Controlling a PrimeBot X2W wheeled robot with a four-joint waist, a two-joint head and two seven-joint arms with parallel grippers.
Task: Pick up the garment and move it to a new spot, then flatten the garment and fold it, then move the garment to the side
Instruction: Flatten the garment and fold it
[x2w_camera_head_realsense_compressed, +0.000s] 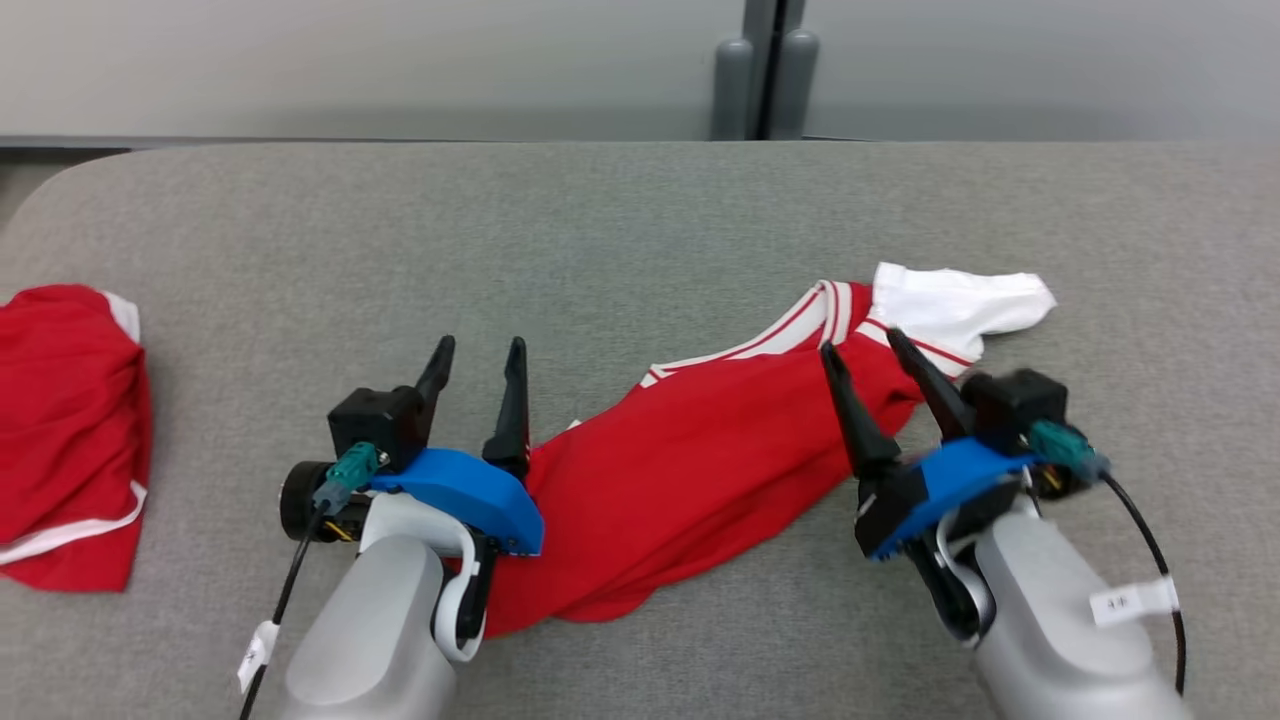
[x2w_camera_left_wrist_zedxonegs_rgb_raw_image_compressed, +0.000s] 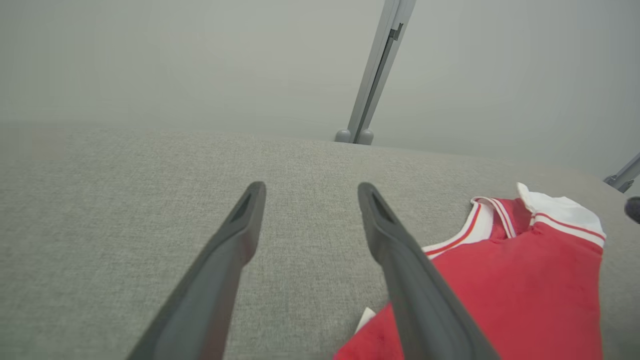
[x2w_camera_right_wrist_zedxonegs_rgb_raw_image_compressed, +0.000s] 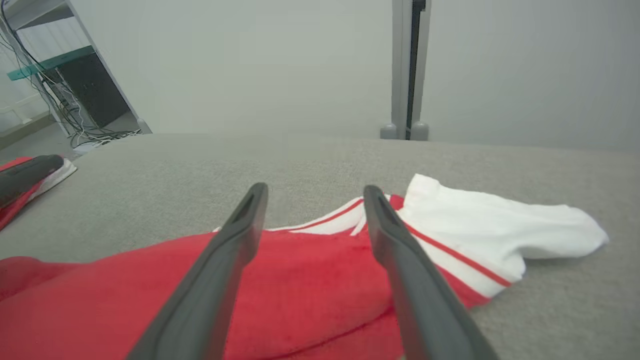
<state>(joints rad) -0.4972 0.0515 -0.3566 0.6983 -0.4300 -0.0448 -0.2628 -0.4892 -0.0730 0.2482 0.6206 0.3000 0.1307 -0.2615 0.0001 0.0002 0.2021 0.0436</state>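
Fingers on your left arm (x2w_camera_head_realsense_compressed: 514, 400) stand spread with nothing between them, and your right fingers (x2w_camera_head_realsense_compressed: 852, 415) are spread just as wide, also empty.

Beneath them you have the grey fabric surface (x2w_camera_head_realsense_compressed: 640, 220), which runs across the whole head view. On it the garment (x2w_camera_head_realsense_compressed: 690, 470), red with white striped trim, lies crumpled in a long slanting heap, from beside your left wrist up towards the right.

Your left fingers (x2w_camera_left_wrist_zedxonegs_rgb_raw_image_compressed: 230, 255) point over bare surface just beside its lower end, with the garment (x2w_camera_left_wrist_zedxonegs_rgb_raw_image_compressed: 525, 285) to their right. Your right fingers (x2w_camera_right_wrist_zedxonegs_rgb_raw_image_compressed: 405, 270) hang over the upper end of the garment (x2w_camera_right_wrist_zedxonegs_rgb_raw_image_compressed: 310, 280); they do not touch the cloth.

You also have a second red garment (x2w_camera_head_realsense_compressed: 70, 420) well apart at the surface's left edge. The white sleeve (x2w_camera_head_realsense_compressed: 965, 300) sticks out at the garment's far end, just beyond your right fingers.
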